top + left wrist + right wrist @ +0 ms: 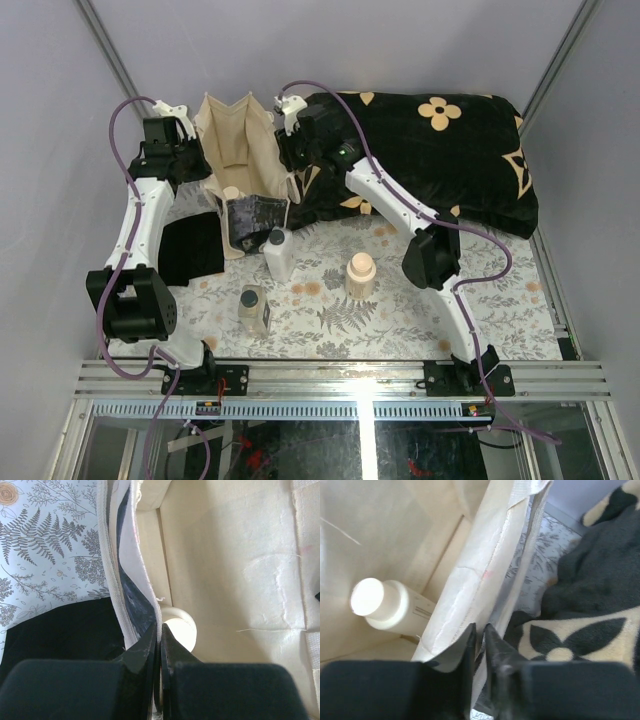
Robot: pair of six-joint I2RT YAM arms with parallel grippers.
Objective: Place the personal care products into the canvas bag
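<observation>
The cream canvas bag [236, 138] stands open at the back, its dark printed panel facing front. My left gripper [199, 160] is shut on the bag's left rim [150, 600]. My right gripper [291, 150] is closing on the bag's right rim [485, 575]. One round beige bottle [232, 194] lies inside the bag; it also shows in the left wrist view [178, 629] and the right wrist view [387, 610]. On the table in front stand the white flat-sided bottle with dark cap [280, 253], the second round beige bottle [360, 276] and the small tan squarish bottle [254, 309].
A black cushion with tan flowers [440, 150] lies behind and to the right of the bag, against its right side. A flat black cloth [190, 248] lies left of the bottles. The tablecloth [420, 320] has a fern print. Grey walls enclose the back.
</observation>
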